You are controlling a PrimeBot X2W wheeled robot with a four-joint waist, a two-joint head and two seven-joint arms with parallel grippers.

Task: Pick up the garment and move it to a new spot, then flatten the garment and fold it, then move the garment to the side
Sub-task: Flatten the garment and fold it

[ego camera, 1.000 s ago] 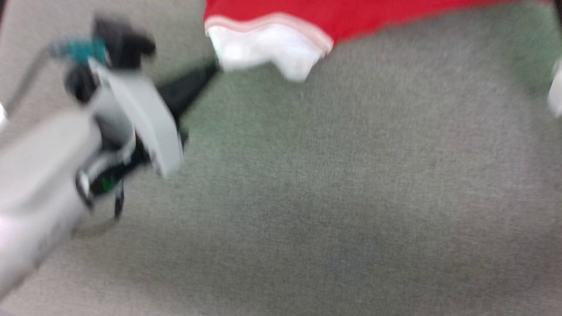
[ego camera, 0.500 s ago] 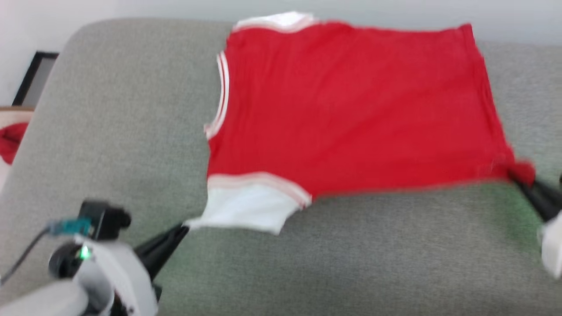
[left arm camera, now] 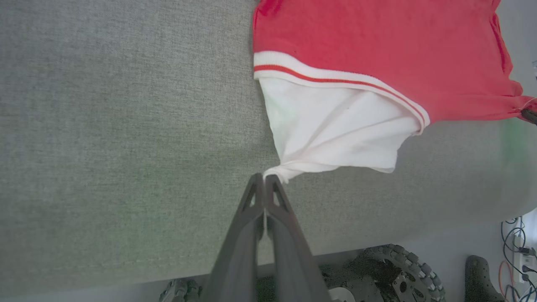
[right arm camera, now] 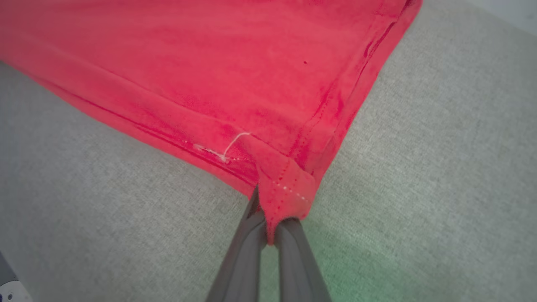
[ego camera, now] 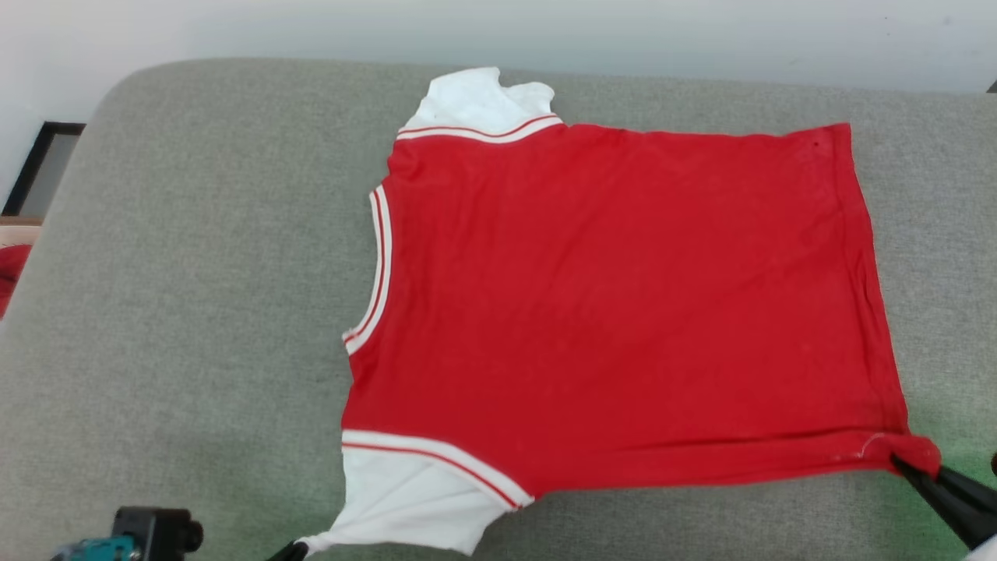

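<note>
At the near edge of the grey upholstered surface [ego camera: 195, 351], the tip of the near white sleeve [left arm camera: 331, 126] is being pinched by the left hand [left arm camera: 264, 178], whose two fingers are being pressed fully together on the cloth. At the other end of the same edge, the red hem corner [right arm camera: 285, 193] is being gripped in the same closed way by the right hand [right arm camera: 268, 228]. Between these two holds, the near side of the garment [ego camera: 623, 312] is being drawn into an almost straight line. A second ago the head view was blurred and was being pointed at bare upholstery, with only the sleeve and a strip of the red body at its top. Now it is being held steady and higher, so the whole garment is being seen. This change is being taken as a move of the camera and of the cloth. The garment is lying spread on the middle of the surface, plain red side up, neckline toward the robot's left and hem toward its right, with few wrinkles. The flattening is therefore being judged as nearly finished, and the folding as not yet begun. Farther off, the second white sleeve [ego camera: 483, 101] is lying crumpled and is probably needing to be smoothed. At the far left, well apart, a piece of another red cloth [ego camera: 9, 273] and a dark frame [ego camera: 35, 156] are being seen before the pale wall [ego camera: 545, 31].
</note>
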